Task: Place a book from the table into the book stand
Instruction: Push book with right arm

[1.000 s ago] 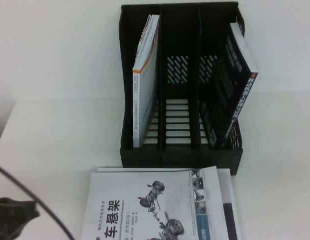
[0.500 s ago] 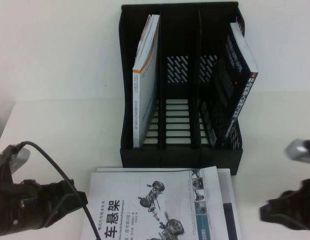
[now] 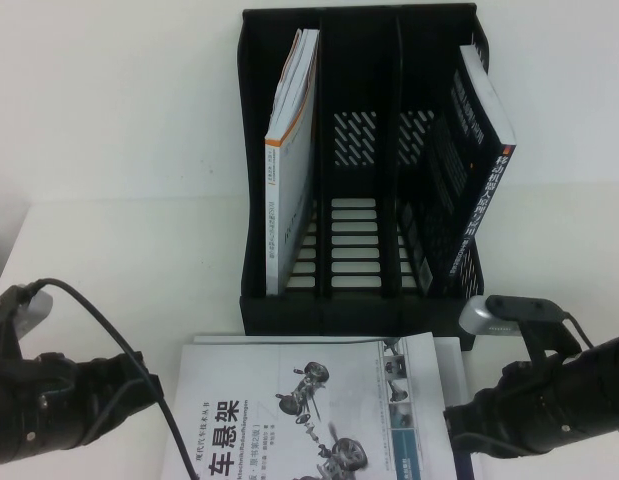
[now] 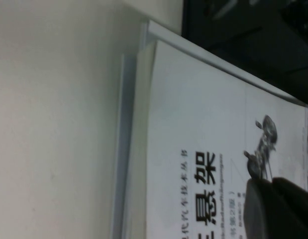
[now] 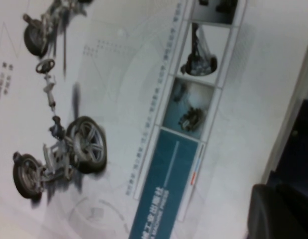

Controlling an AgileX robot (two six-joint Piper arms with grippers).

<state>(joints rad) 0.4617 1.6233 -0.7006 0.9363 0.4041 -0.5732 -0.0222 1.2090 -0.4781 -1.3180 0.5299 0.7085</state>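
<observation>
High view: left end effector point(image 3: 139, 385) & right end effector point(image 3: 464, 428) flanking top book point(image 3: 309, 410), finger state unclear.

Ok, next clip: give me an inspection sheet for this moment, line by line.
Surface: white table, bare at the left.
Job's things: black book stand with three slots; white book upright in the left slot, dark book leaning in the right slot, middle slot free. Car book flat in front, on another book.
Clutter: nothing seen.
Grippers: left gripper at the car book's left edge; right gripper at its right edge.
Cables: black cable over the left arm.
Surroundings: white wall.
</observation>
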